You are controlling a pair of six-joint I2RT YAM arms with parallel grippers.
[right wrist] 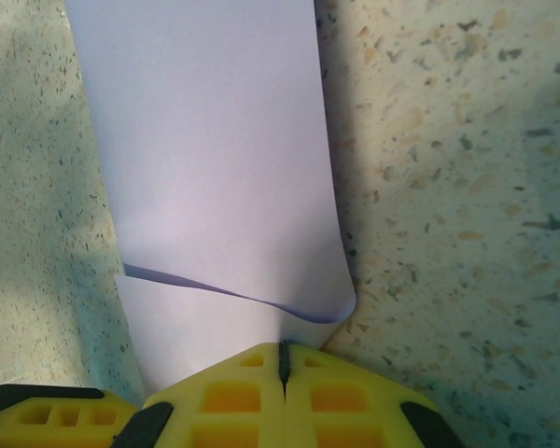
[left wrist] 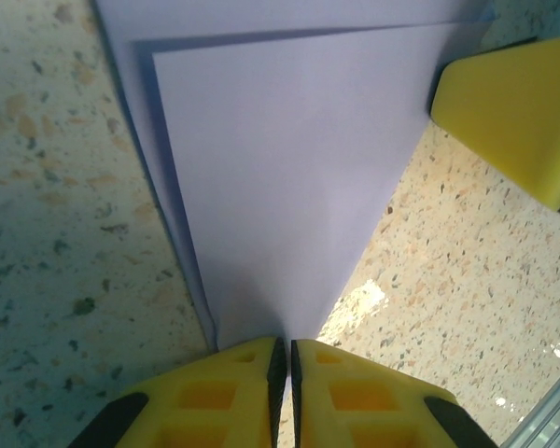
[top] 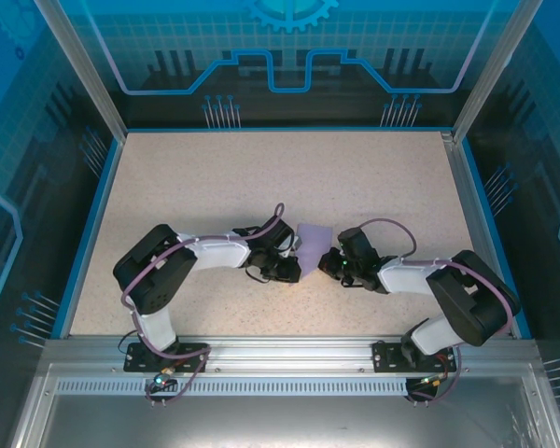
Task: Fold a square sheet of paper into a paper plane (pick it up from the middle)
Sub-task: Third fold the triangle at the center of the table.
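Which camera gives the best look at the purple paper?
The left wrist view: the purple paper spreads wide there, one layer lying over another, its tip lying at the yellow fingers. The right wrist view shows a curled upper layer; the top view, a small distant patch.

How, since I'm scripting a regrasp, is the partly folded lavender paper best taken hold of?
Pinch an edge, coming in low and sideways along the table. The paper is a thin, layered sheet, so only its rim gives the jaws purchase. The left gripper is at its tapered corner, part open; the right gripper pinches the opposite end, below a curled flap.
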